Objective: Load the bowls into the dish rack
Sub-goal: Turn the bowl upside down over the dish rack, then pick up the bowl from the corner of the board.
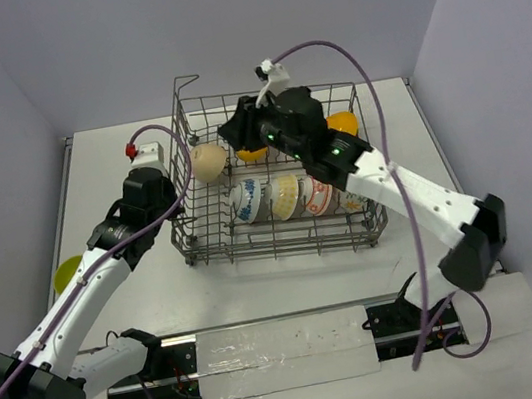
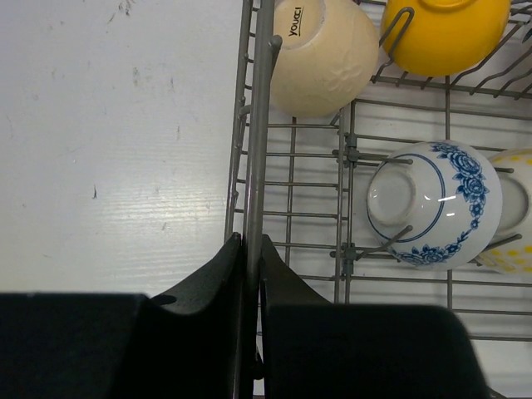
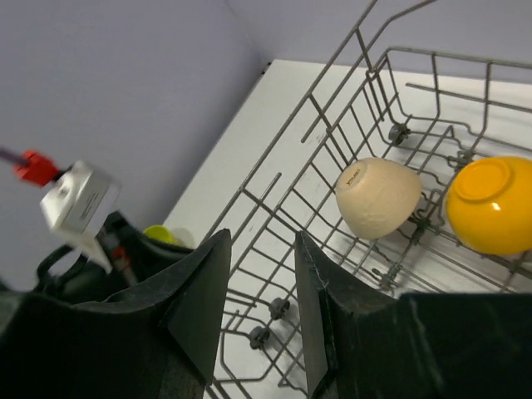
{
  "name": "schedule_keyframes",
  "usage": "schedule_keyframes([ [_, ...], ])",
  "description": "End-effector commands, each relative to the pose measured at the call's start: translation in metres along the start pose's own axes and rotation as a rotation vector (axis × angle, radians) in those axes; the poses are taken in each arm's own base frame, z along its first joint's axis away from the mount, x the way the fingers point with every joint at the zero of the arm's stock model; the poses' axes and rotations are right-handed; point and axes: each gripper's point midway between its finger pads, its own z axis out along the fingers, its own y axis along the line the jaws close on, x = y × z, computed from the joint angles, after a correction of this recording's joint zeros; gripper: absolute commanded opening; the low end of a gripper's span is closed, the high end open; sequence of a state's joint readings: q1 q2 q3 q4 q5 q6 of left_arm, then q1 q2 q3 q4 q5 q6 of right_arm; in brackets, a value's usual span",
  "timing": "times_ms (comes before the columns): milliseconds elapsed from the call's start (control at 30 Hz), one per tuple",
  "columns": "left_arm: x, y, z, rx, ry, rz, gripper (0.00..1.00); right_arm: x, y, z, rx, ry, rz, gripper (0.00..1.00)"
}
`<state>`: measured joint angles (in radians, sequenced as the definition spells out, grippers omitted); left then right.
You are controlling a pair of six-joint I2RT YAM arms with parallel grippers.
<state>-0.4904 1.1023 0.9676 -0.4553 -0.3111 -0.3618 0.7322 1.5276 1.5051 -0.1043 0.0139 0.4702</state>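
Grey wire rack [image 1: 253,245] sits mid-desk [image 1: 290,287]. My left jaws are pinched shut on the rack's left rim wire, one finger [image 2: 208,283] on each side of it. My right jaws stand apart with nothing between the fingers [image 3: 199,291]. They hover above the rack's far-left part.

Inside the rack, back row:
- tan bowl [image 2: 320,54] on its side by the left wall
- orange bowl [image 2: 445,29] just beside it
- second orange bowl [image 1: 342,124] toward the far-right corner

Front row, standing on edge:
- blue-patterned bowl [image 2: 436,204]
- yellow-dotted bowl [image 1: 284,197] just beside it
- red-and-white bowl [image 1: 318,194] next along

Whatever comes after that is mostly hidden under my right arm [image 1: 417,196]. Lime bowl [image 1: 63,274] lies out on the desk, well left of the rack, beside my left arm [image 1: 58,324].
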Motion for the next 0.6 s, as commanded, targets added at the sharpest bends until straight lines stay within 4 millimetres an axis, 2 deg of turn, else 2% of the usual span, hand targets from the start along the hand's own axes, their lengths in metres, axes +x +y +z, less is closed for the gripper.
schedule_keyframes([
  [0, 0.064, -0.006, 0.001, 0.007, 0.233, -0.063, 0.00, 0.013, -0.022, -0.037, 0.104, 0.028, -0.098, 0.45],
  [67, 0.062, -0.009, -0.001, 0.008, 0.220, -0.098, 0.00, 0.008, -0.022, -0.057, 0.105, 0.010, -0.108, 0.45],
  [133, 0.061, -0.008, -0.003, -0.016, 0.214, -0.113, 0.00, 0.018, -0.029, -0.068, 0.128, 0.032, -0.115, 0.45],
  [167, 0.059, -0.008, -0.004, -0.025, 0.205, -0.129, 0.00, 0.013, -0.028, -0.078, 0.124, 0.018, -0.124, 0.45],
  [333, 0.058, -0.009, -0.006, -0.057, 0.190, -0.162, 0.00, 0.031, -0.050, -0.098, 0.191, 0.059, -0.170, 0.46],
  [567, 0.055, -0.018, -0.002, -0.094, 0.183, -0.209, 0.00, 0.038, -0.060, -0.119, 0.209, 0.060, -0.184, 0.46],
])
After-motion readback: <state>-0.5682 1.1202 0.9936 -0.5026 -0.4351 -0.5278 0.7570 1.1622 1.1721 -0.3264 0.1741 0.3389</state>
